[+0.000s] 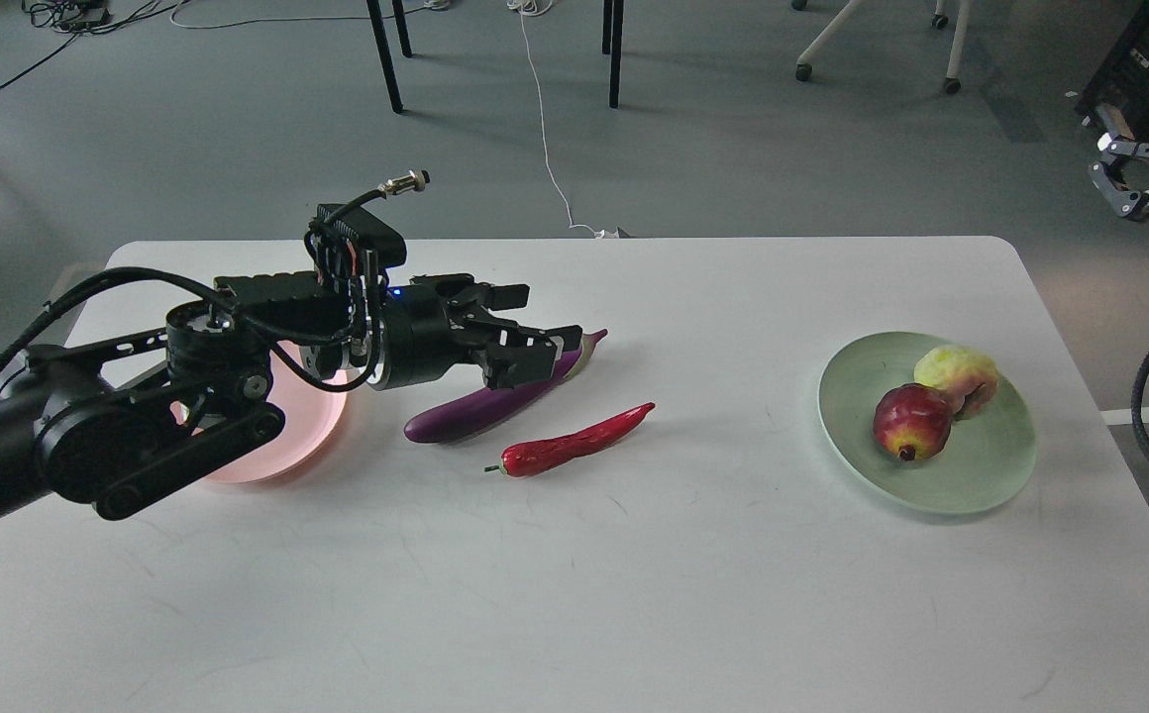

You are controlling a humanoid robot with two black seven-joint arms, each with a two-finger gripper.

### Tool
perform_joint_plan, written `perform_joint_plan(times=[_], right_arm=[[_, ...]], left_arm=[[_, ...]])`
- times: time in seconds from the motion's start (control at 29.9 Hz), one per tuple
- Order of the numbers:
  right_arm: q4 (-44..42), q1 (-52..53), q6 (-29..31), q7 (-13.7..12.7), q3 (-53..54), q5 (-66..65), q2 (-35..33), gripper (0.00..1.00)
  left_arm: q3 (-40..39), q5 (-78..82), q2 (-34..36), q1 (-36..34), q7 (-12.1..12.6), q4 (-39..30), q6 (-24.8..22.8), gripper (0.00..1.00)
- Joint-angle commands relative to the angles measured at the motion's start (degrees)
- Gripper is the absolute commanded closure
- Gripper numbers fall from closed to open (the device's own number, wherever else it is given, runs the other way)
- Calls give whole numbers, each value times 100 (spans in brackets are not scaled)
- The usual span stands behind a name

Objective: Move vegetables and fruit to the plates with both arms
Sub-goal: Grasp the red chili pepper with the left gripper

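One view only, from the robot's head, looking forward and down at close range. The white table (634,555) fills the lower frame, grey floor (733,149) beyond.

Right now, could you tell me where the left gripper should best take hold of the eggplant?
Probably at mid-body, from above. The eggplant lies flat and diagonal on the table, so the left gripper, open over its stem end, should close across the slim width.

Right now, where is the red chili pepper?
In the head view, the red chili pepper lies on the white table near the middle, just in front of the purple eggplant, between the two plates.
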Motion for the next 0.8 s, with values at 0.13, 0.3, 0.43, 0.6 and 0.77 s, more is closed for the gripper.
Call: perform_joint_plan(times=[0.13, 0.3, 0.43, 0.6, 0.77], right_arm=[[-8, -744, 25, 216, 627, 83, 212, 1], [-43, -744, 25, 216, 628, 75, 203, 1], [-43, -744, 25, 207, 627, 66, 212, 1], [-52, -744, 25, 198, 627, 57, 212, 1], [-61, -683, 25, 189, 619, 57, 212, 1]], left_arm=[[562, 1437, -568, -32, 4, 571, 26, 14], [597, 1437, -911, 12, 13, 871, 35, 25], [808, 1437, -1298, 91, 22, 1432, 271, 32], [975, 1437, -1571, 135, 22, 1917, 492, 37], [1046, 1437, -1571, 337, 22, 1926, 500, 63]])
